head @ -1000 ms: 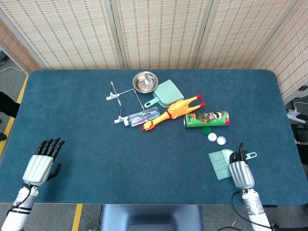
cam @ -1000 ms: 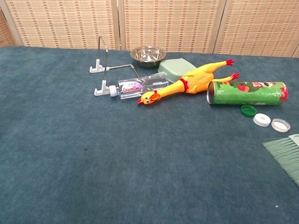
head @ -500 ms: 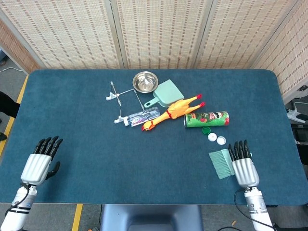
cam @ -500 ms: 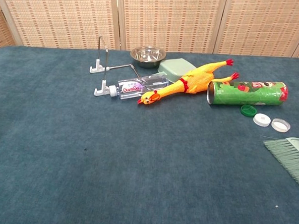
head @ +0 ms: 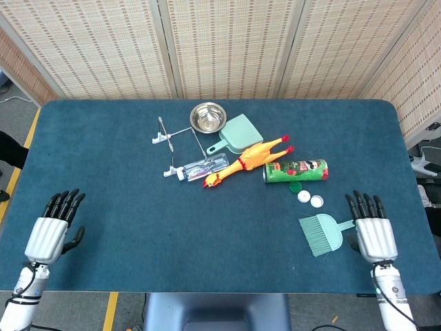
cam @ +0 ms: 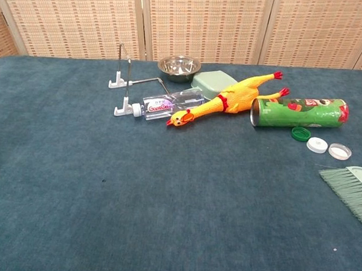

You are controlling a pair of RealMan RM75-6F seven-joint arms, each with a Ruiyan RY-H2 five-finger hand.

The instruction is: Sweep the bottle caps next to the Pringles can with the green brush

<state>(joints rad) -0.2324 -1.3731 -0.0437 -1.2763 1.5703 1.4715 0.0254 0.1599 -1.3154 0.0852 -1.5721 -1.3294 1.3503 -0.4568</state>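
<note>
The green brush [head: 322, 233] [cam: 351, 190] lies flat on the blue table, bristles pointing left. My right hand [head: 373, 232] sits just right of its handle, fingers straight and apart, holding nothing. One green cap [head: 295, 185] [cam: 299, 133] and two white caps [head: 304, 196] [cam: 317, 144], [head: 316, 201] [cam: 340, 151], lie in a row just in front of the green Pringles can [head: 296, 170] [cam: 299, 112], which lies on its side. My left hand [head: 53, 230] rests at the front left, fingers extended, empty. Neither hand shows in the chest view.
A yellow rubber chicken [head: 246, 160], a plastic water bottle [head: 200, 167], a green dustpan [head: 236, 134], a steel bowl [head: 208, 117] and a white wire rack [head: 167, 136] cluster at the table's centre back. The table's right edge runs close beside my right hand.
My right hand let go of the brush and moved right, off its handle. The brush now lies alone on the table. My left hand rose slightly and shifted a little left.
</note>
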